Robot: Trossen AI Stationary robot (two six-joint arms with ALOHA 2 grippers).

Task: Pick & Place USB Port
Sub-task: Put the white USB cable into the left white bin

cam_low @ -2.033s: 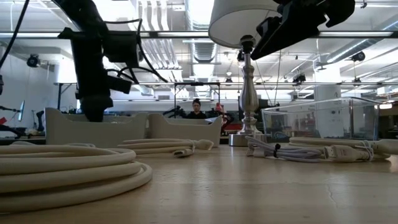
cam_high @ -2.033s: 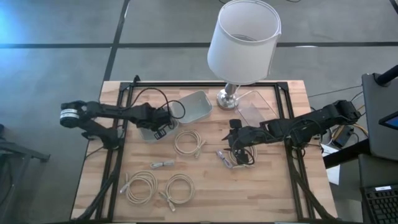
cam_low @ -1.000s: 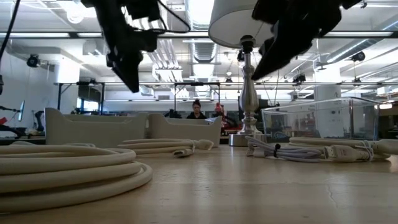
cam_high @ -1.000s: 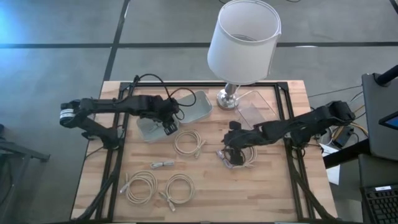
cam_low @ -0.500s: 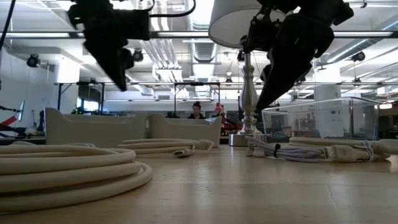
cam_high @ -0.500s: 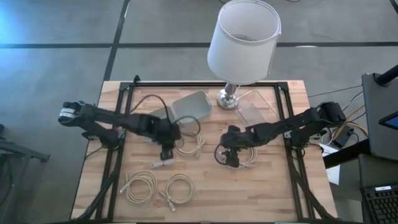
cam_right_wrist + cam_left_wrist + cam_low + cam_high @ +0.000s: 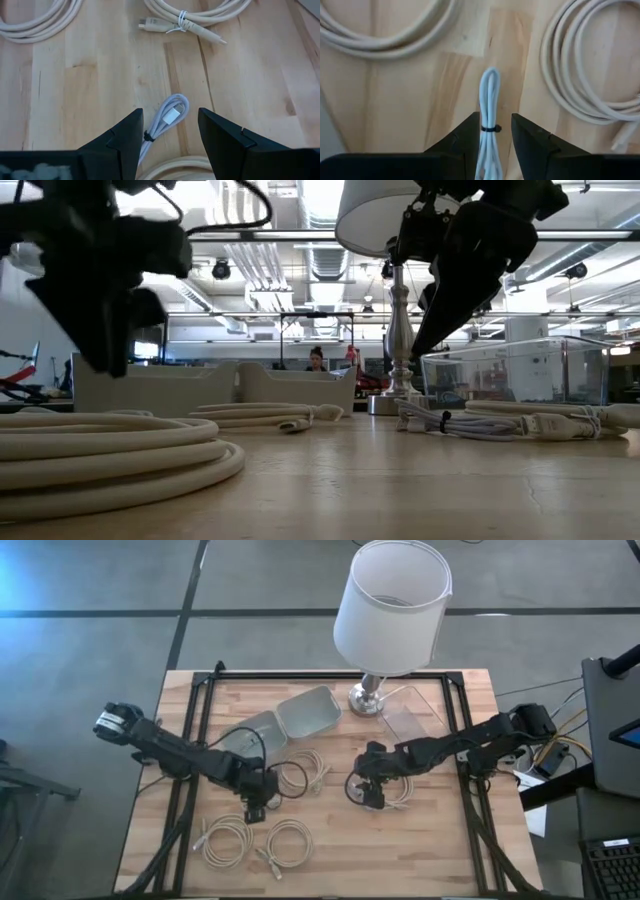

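Two small white USB cable bundles lie flat on the wooden table. One, bound with a black tie point(image 7: 490, 97), lies lengthwise between the open fingers of my left gripper point(image 7: 495, 117), which is down low over it near the table's near left point(image 7: 253, 810). The fingers stand on either side of it and do not touch it. The other bundle, with a flat plug showing point(image 7: 161, 127), lies under my open right gripper point(image 7: 170, 112), which hovers above it at the table's middle point(image 7: 363, 792), clear of the table in the low view point(image 7: 430, 330).
Two pale bins point(image 7: 308, 710) point(image 7: 248, 730) and a clear box point(image 7: 412, 712) stand at the far side beside a lamp point(image 7: 390, 610). Cream cable coils lie at the centre point(image 7: 305, 768), the near left point(image 7: 228, 838) point(image 7: 290, 840) and by the right gripper point(image 7: 398, 792).
My left gripper has swung from above the bins toward the table's near edge and is now over the small tied bundle. My right gripper has come down over its bundle and then held still. The cables have not moved.
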